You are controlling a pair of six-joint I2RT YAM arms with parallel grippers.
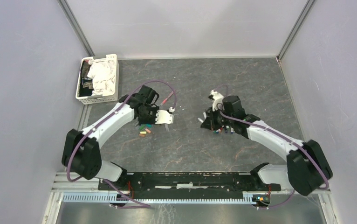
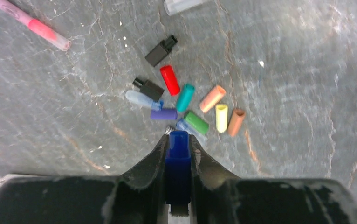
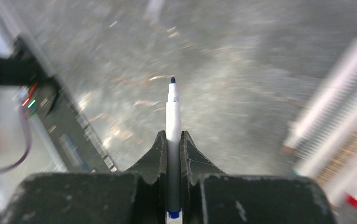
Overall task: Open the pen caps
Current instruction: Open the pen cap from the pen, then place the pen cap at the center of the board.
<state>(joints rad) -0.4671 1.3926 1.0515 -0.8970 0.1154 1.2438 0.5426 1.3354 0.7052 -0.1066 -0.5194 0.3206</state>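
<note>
My left gripper (image 2: 178,140) is shut on a dark blue pen cap (image 2: 178,156), held just above the table. Below it lie several loose pen caps (image 2: 184,97) in a cluster: black, red (image 2: 170,80), teal, salmon, yellow, brown, green, purple and pale blue. My right gripper (image 3: 173,136) is shut on a white-barrelled pen (image 3: 172,112), whose bare dark tip points away from me. In the top view the left gripper (image 1: 158,119) hangs over the caps (image 1: 144,130), and the right gripper (image 1: 207,122) is at mid-table.
A pink pen (image 2: 37,25) lies at the far left of the left wrist view. More pens (image 1: 223,131) lie under the right arm. A white basket (image 1: 117,70) holding cloth stands at the back left. Grey walls enclose the table.
</note>
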